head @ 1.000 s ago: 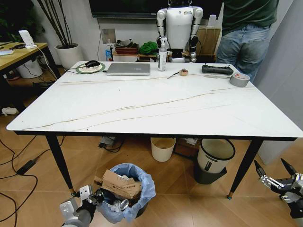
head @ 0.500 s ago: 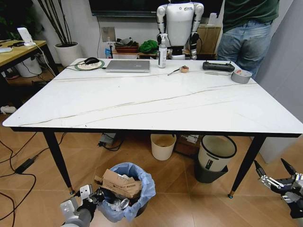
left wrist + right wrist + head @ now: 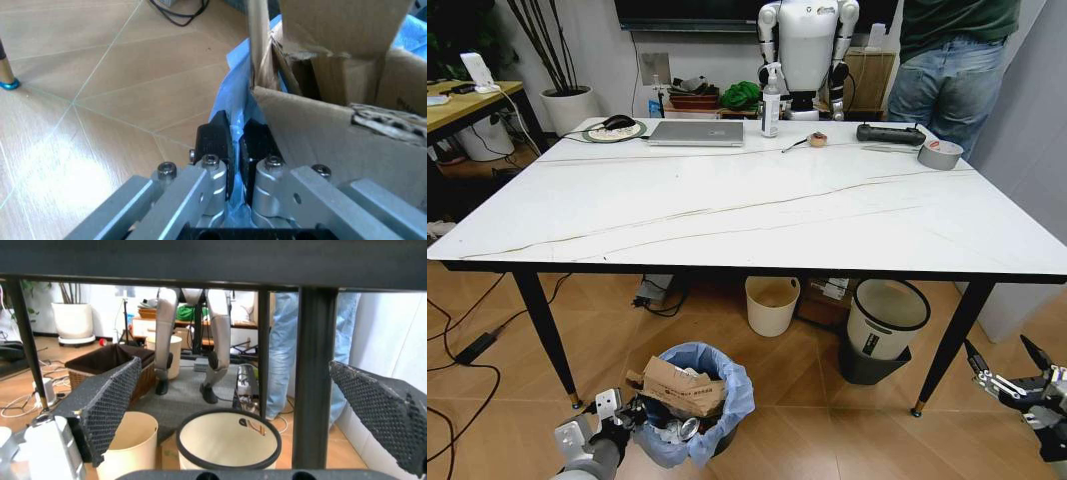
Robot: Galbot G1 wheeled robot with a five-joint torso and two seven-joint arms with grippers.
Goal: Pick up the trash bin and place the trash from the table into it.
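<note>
The trash bin (image 3: 695, 405) is sitting on the floor in front of the worktop (image 3: 747, 215), holding brown cardboard (image 3: 677, 388). The left end effector (image 3: 235, 150) is pinching the bin's blue bag rim. The right end effector (image 3: 1010, 368) is hanging spread wide, empty, beside the worktop's near right leg.

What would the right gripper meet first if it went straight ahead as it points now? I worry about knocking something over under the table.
Most likely the white bin with the black rim, straight ahead between the open fingers of the right gripper. The black table leg stands just beside that line; depth is hard to judge.
</note>
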